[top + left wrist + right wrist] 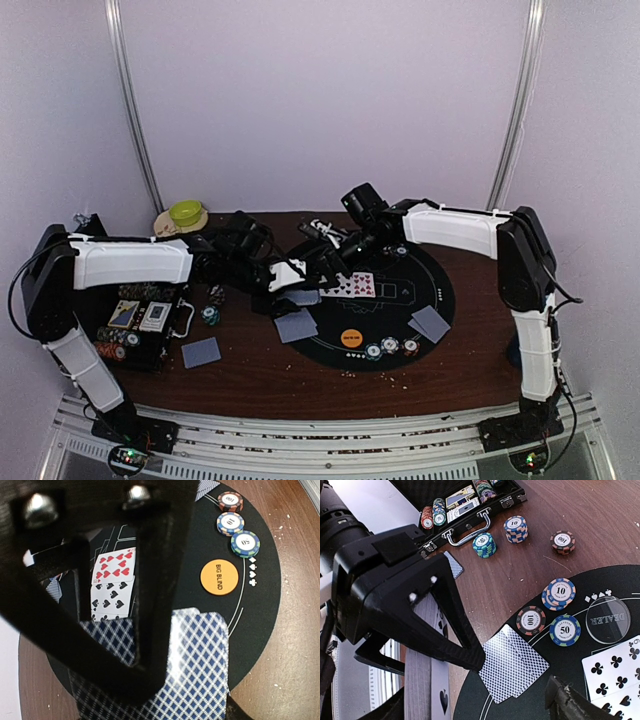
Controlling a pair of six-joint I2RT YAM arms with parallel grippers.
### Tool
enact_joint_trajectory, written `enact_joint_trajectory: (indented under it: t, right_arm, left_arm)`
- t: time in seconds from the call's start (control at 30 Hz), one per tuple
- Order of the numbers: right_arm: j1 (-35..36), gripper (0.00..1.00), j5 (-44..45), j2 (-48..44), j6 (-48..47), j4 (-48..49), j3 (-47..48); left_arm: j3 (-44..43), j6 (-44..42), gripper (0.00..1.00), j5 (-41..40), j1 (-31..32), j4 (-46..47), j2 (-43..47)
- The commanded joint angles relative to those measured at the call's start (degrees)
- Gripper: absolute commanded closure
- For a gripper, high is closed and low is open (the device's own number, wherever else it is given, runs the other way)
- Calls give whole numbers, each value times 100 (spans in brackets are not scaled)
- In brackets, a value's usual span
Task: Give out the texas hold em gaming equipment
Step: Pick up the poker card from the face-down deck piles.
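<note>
**ENTRY: DECK AT HAND-OVER ABOVE THE MAT: HAZARDS, THEN POSITION**

Hazard 1, in my judgement: the right gripper point(322, 262) draws off more than one card from the deck point(420, 670). Cause: the cards sit packed tight, edge-on to its fingers.

Hazard 2: the deck skews or fans out of the left gripper point(283, 277). Cause: a sideways pull against a clamp on slick cards.

Hazard 3: a slipped card lands on the two face-down cards point(512, 662) or knocks the chips point(558, 592) just beside them on the round mat point(262, 610).

Left jaws: clamped on the deck, which I hold over the mat's left side.

Right jaws: wide apart, with nothing gripped that I can see. The deck's free end lies between them. I cannot tell whether it touches a finger.

Also laid out on the mat:
- face-up cards point(112, 582)
- orange Big Blind disc point(219, 577)
- clear dealer button point(608, 612)

The chip case point(470, 516) stands well apart, off the mat.
</note>
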State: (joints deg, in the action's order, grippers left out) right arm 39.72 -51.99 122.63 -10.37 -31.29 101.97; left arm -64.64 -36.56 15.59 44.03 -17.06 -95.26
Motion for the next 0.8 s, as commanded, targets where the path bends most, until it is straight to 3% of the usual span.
enact_joint_trajectory:
  t: [0.0, 0.27, 0.47, 0.63, 0.77]
  right_arm:
    - [-28, 17, -45, 208, -125, -134, -2]
    - [-70, 33, 325, 269, -248, -311, 93]
    - [-166, 37, 490, 231, -486, -536, 73]
    - [-166, 38, 192, 322, -749, -1093, 353]
    - [-150, 27, -452, 405, -1136, -1825, 855]
  left_arm:
    - [-207, 88, 44, 197, -61, 80, -75]
    - [-212, 100, 44, 238, -84, 72, -53]
    - [-207, 106, 44, 251, -102, 87, -35]
    - [-200, 109, 44, 212, -105, 107, -54]
    - [-198, 114, 44, 186, -105, 134, -70]
